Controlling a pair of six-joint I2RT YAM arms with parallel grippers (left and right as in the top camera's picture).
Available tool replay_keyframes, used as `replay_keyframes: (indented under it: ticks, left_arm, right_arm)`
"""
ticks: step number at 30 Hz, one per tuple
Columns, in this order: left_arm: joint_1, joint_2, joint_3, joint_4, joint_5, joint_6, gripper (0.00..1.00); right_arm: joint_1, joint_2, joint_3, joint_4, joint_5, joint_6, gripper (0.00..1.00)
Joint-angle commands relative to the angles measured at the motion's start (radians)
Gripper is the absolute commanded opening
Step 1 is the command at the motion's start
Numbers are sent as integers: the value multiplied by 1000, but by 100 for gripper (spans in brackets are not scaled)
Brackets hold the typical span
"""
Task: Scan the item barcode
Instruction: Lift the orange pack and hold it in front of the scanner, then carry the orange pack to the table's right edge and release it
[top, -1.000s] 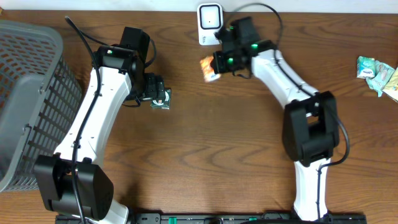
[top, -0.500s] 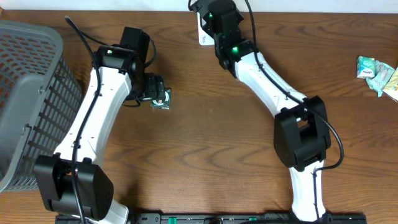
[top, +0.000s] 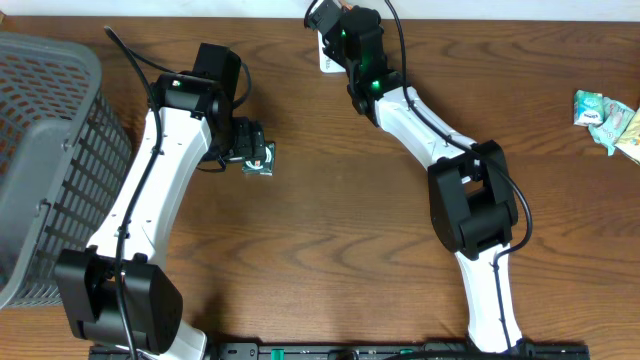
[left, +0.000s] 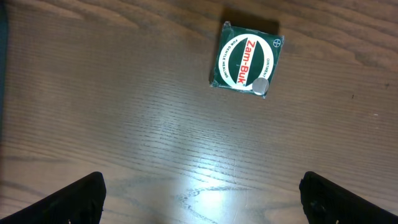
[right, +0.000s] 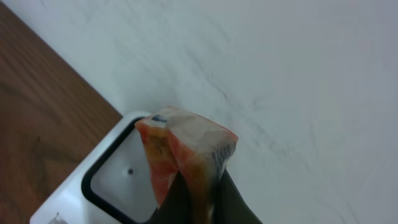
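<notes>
**A:** Over to the right fingers (right: 224, 205): clenched on the orange packet (right: 186, 149), pinching its lower end and holding it upright.

**B:** Agreed. Parked up at the far edge of the worktop (top: 330, 230), right in front of the scanner (right: 112, 180). Hard to call it touching or just clear.

**A:** Now the relation that matters. From the wrist view, placing the scanner window just behind the packet, down and to the left. Reading the packet's long axis as running straight up from the fingers, with a narrow folded edge toward the lens.

**B:** Can't pick out a barcode on any face showing. Probably calls for a wrist turn to square a flat face to that window. Only a judgement, mind.

**A:** And the left fingers (left: 74, 199)?

**B:** Spread wide, gripping nothing, hanging over a green Zam-Buk box (left: 247, 57) lying flat on the wood, well apart from the scanner.

**A:** Plainly a right-arm job, then, being far nearer. Looks mid-scan, with nothing to confirm a read.

**B:** Worth watching for slip with such a soft, crumpled wrapper.
</notes>
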Motion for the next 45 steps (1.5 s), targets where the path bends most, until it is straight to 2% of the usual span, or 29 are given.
replay_keyframes:
  ticks: [1, 4, 8, 15, 19, 24, 29, 34, 38, 42, 45]
  left_arm:
    - [5, -3, 13, -3, -10, 6, 98]
    - [5, -3, 13, -3, -10, 6, 98]
    - [5, -3, 13, -3, -10, 6, 97]
    - [5, -3, 13, -3, -10, 6, 98]
    - [5, -3, 13, -3, -10, 6, 98]
    - [5, -3, 13, -3, -10, 6, 98]
    - [5, -3, 13, -3, -10, 6, 98]
    - [5, -3, 13, -3, -10, 6, 98]
    - [5, -3, 13, -3, -10, 6, 98]
    - [5, -3, 13, -3, -10, 6, 98]
    - [5, -3, 13, -3, -10, 6, 98]
  right_arm:
    - [-28, 7, 13, 30, -41, 14, 4]
    - [-56, 7, 20, 25, -46, 84, 3]
    - [-76, 7, 21, -8, -92, 93, 3]
    - [-63, 7, 21, -40, -100, 29, 1]
    - [-49, 7, 21, -92, -185, 28, 2]
    - [-37, 7, 21, -83, -175, -63, 1]
    - [-32, 5, 24, -72, -66, -86, 1]
    - [-52, -21, 29, -90, 90, -38, 1]
    - [-113, -59, 29, -186, 163, -15, 1]
    - [-243, -73, 29, -338, 346, 51, 1]
    - [-331, -73, 29, -449, 406, 94, 1]
